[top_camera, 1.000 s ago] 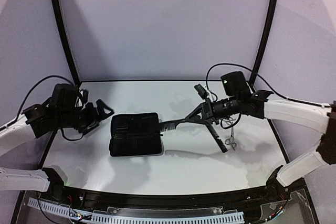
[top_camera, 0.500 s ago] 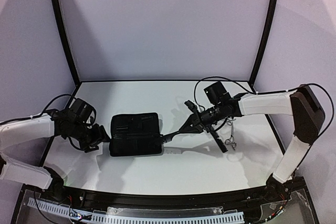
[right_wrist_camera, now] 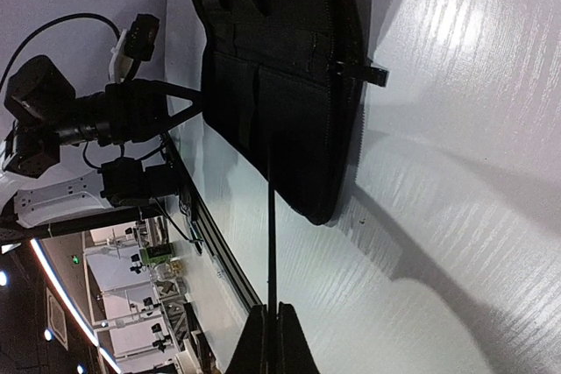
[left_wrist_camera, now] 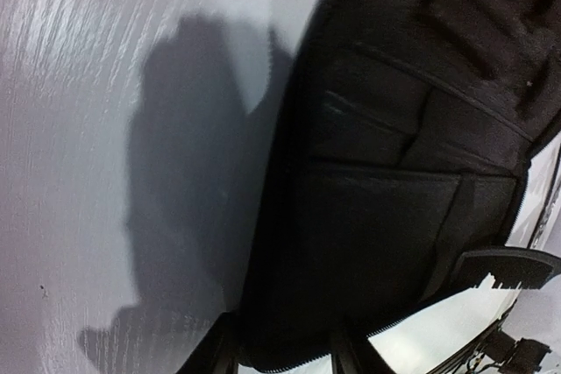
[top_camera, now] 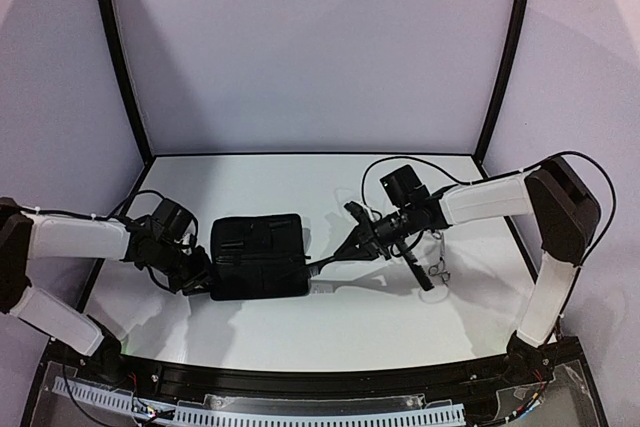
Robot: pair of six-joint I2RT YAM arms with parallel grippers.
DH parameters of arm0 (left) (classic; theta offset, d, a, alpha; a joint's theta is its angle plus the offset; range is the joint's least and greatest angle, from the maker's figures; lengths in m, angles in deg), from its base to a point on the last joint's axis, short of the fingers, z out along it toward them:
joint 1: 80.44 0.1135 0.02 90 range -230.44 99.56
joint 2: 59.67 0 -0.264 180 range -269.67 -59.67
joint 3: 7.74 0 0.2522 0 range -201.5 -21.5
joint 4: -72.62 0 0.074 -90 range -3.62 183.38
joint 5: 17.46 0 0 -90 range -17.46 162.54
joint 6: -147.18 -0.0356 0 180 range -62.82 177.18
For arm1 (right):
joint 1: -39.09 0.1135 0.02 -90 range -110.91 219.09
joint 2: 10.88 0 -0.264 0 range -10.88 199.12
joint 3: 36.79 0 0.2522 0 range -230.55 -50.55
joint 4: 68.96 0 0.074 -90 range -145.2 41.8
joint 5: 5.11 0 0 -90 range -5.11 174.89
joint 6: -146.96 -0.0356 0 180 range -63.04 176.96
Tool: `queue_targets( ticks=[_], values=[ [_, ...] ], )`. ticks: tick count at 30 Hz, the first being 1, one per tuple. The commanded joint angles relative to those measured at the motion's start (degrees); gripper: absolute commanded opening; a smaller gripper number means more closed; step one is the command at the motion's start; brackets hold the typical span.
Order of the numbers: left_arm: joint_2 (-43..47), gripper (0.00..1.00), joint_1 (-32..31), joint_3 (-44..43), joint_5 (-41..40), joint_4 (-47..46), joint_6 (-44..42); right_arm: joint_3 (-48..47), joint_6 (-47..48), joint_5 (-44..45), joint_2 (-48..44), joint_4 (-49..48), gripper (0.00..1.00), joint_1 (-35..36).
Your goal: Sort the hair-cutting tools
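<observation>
- Top external: left arm stretches low, left gripper (top_camera: 199, 275) at case (top_camera: 258, 252); right gripper (top_camera: 355, 243) reaches leftward, clenching comb (top_camera: 326, 259).
- Left wrist: fingers (left_wrist_camera: 223, 358) spread astride case edge.

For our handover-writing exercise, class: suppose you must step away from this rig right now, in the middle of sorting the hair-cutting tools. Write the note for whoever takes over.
Left hand: at the left edge of the black case, fingers either side of that edge; grip unclear.
Right hand: shut on a black comb, held above the table, its tip near the case's right edge.
Lying to the right: second comb and scissors; I cannot make out another pair.
Done: one comb picked up.
Left: place it, then handle the other comb and the scissors.
</observation>
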Motion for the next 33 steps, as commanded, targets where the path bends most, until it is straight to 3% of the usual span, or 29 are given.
queue_targets(
  ticks=[1,5,7,33],
  values=[
    [-2.1,0.26,0.4,-0.8,0.0,-0.4,-1.4,0.3,0.2,-0.4,2.0,-2.3,0.00,-0.4],
    [-3.5,0.05,0.4,-0.6,0.0,-1.0,-1.8,0.3,0.7,0.6,3.4,-2.7,0.00,-0.4],
    [-4.1,0.01,0.4,-0.6,0.3,-1.3,-2.1,0.2,0.5,0.5,4.5,-3.6,0.00,-0.4],
    [-4.0,0.01,0.4,1.0,2.6,-4.0,-3.1,-4.8,-4.5,5.1,11.3,-10.2,0.00,4.3]
  ],
)
